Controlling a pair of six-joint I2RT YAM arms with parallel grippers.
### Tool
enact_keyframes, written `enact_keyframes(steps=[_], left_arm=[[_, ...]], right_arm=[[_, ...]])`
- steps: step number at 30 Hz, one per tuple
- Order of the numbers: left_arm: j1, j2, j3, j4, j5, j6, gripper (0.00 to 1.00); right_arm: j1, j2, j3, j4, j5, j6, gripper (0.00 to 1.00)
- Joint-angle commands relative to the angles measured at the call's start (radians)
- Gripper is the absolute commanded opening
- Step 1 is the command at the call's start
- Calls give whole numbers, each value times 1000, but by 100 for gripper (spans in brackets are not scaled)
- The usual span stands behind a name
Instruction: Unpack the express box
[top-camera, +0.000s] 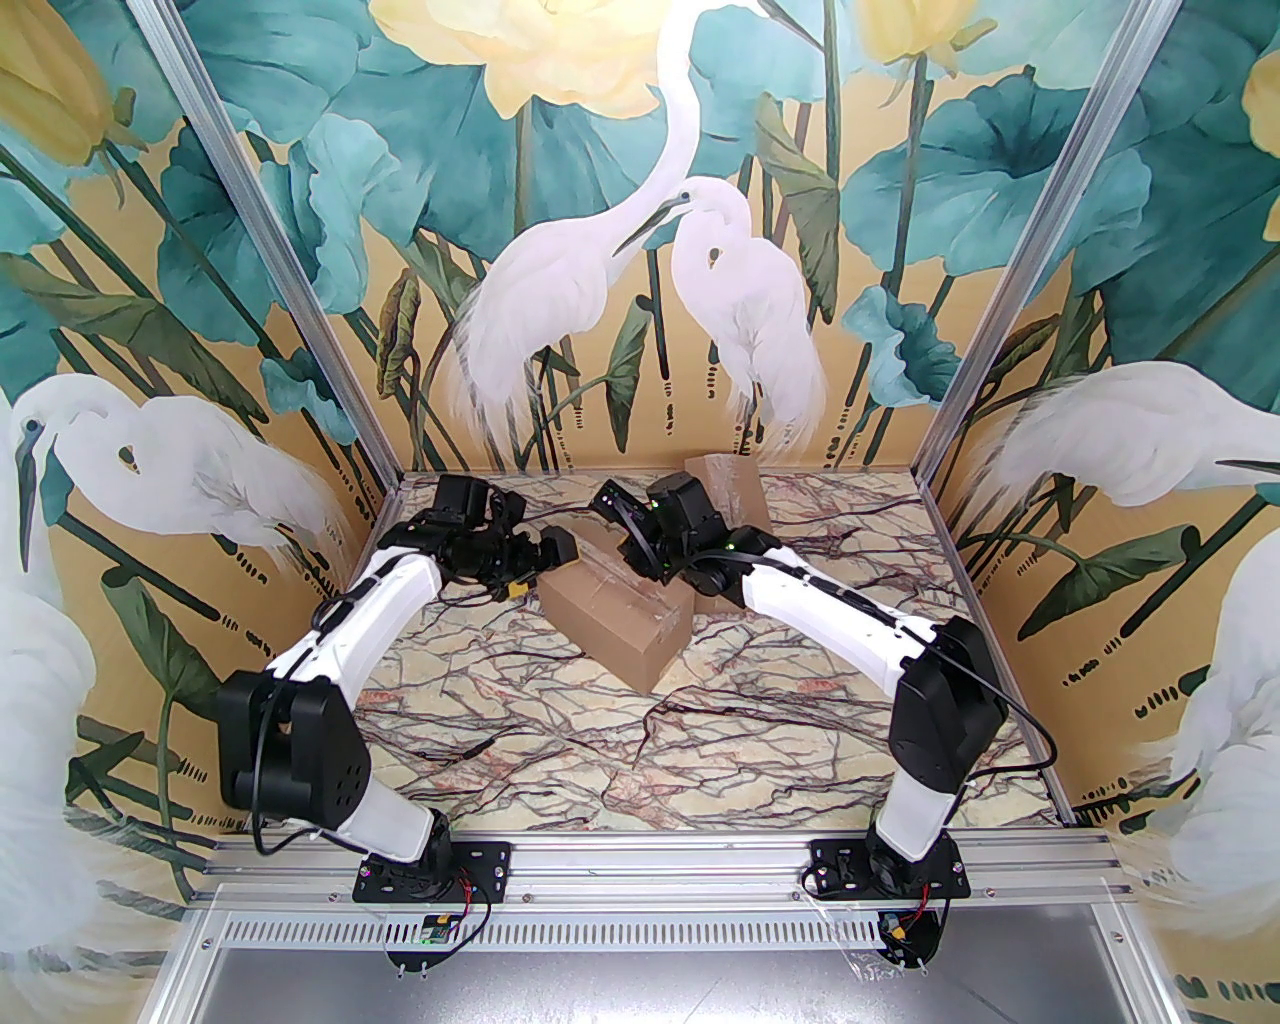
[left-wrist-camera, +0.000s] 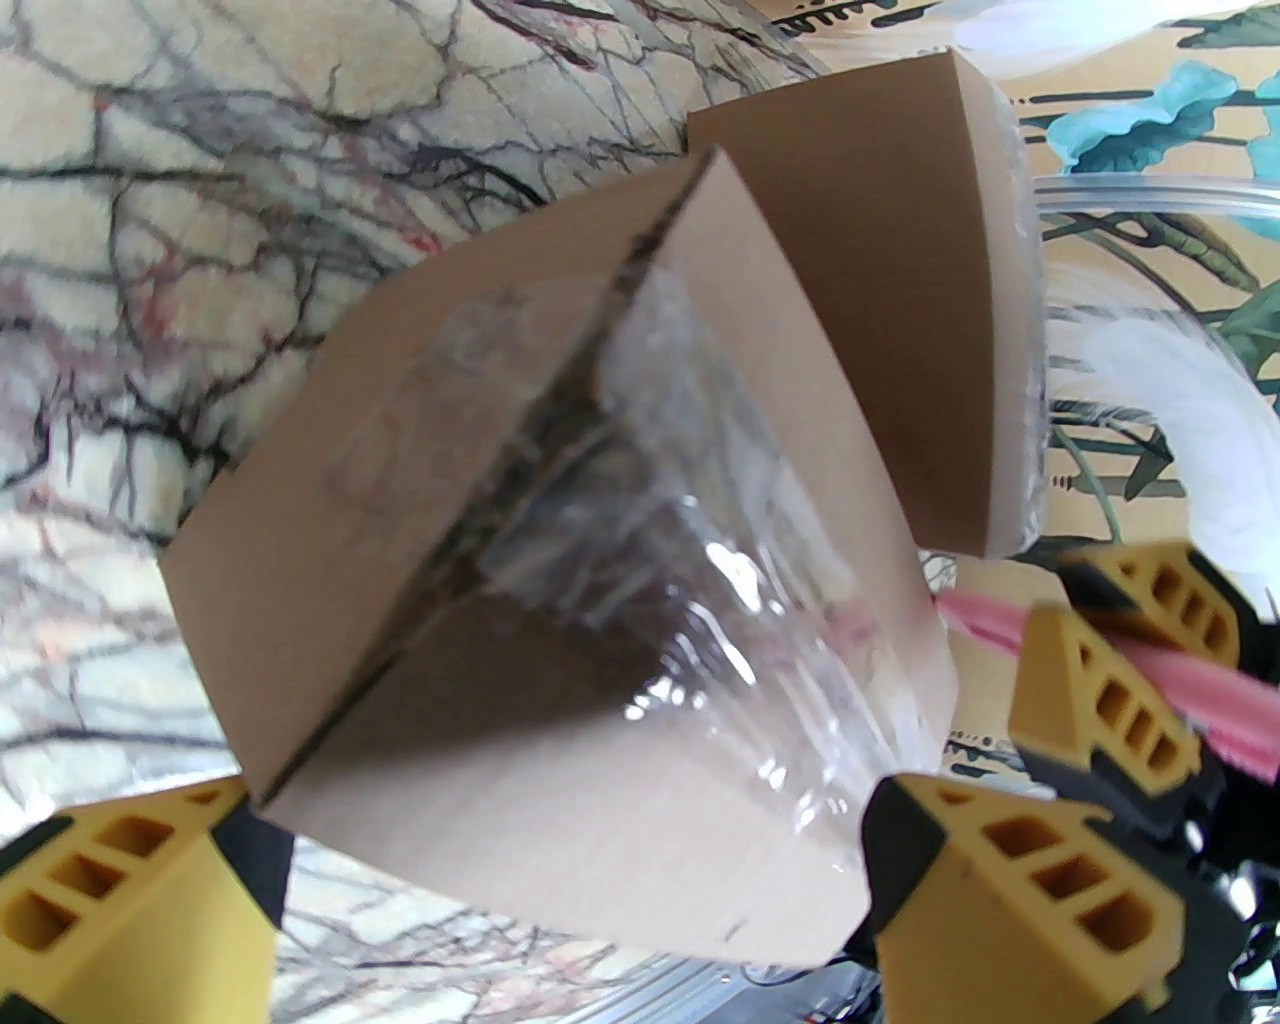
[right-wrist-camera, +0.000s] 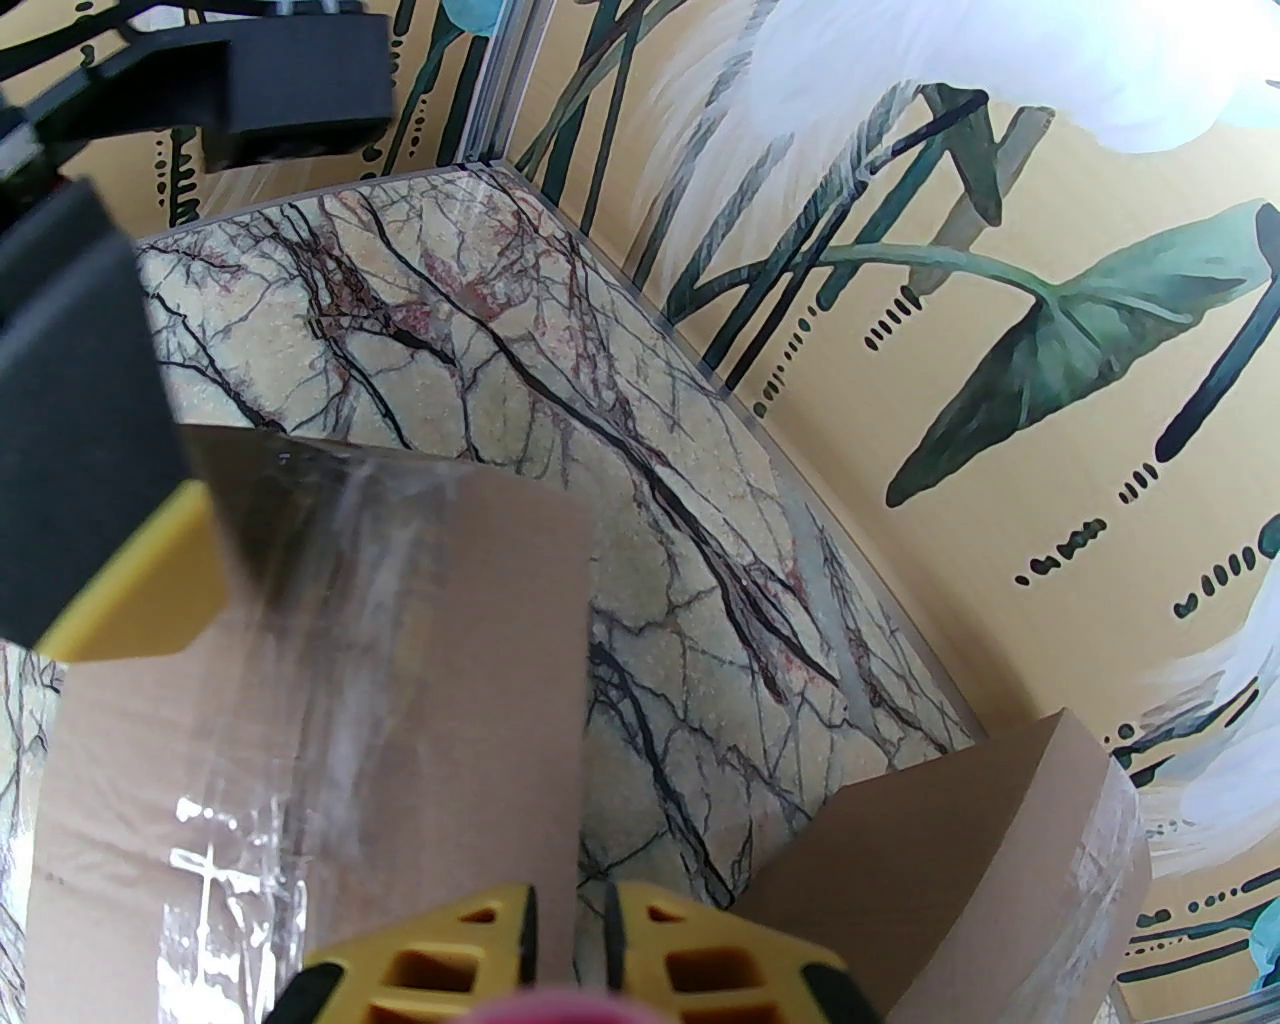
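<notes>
The left gripper gapes wide, its yellow fingers flanking the near end of the brown cardboard express box, which lies mid-table with clear tape along its top seam. The left wrist view shows what the overhead one hides: just beyond that box, the right gripper is clamped on a thin pink tool. Farther behind the box stands a second brown carton.
</notes>
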Motion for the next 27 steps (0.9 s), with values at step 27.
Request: enact_keyframes(steps=[27], left_arm=[[45, -17, 25, 21, -17, 204, 84]], right_arm=[[41, -9, 27, 407, 136, 194, 0]])
